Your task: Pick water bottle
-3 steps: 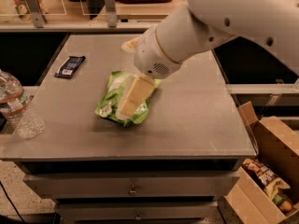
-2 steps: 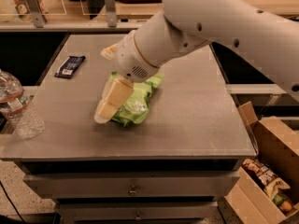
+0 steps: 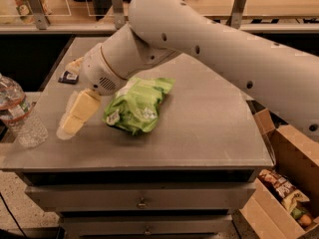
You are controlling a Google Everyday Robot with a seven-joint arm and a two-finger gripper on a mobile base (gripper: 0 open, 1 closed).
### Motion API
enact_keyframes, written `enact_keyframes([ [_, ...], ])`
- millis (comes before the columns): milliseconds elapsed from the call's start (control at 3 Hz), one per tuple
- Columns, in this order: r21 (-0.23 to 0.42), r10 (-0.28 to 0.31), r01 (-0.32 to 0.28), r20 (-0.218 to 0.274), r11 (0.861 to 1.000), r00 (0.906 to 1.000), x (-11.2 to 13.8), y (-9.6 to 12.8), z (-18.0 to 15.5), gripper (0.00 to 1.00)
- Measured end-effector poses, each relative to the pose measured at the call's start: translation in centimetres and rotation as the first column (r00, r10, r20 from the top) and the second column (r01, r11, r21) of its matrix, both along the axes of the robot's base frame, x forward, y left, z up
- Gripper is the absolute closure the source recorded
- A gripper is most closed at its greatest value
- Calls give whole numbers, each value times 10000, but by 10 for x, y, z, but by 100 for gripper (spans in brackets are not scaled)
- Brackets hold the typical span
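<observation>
Swung past the green snack bag point(image 3: 138, 105), cream pincer point(image 3: 77, 114) hangs just right of upright clear ribbed plastic water bottle point(image 3: 19, 114); grip unreadable.

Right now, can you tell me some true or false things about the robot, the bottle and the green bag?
1. The gripper holds the water bottle. False: it hangs between the bottle and the green bag, apart from the bottle.
2. The green bag lies on the table. True.
3. The water bottle stands upright at the picture's left side. True.
4. The cardboard box sits on the table. False: it is lower down, beside the table at the picture's right.
</observation>
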State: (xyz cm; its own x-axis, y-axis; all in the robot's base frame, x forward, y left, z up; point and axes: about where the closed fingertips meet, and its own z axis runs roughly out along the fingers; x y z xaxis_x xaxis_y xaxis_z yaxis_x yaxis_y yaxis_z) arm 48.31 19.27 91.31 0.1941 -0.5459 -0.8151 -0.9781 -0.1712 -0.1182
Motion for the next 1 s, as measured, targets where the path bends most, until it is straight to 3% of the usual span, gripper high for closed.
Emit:
enact_keyframes([
  [667, 1194, 1061, -1052, -7, 9873, 9944, -18, 68, -6, 0],
  [1000, 1739, 1262, -1259, 95, 9767, 9920, -21, 94, -9, 0],
])
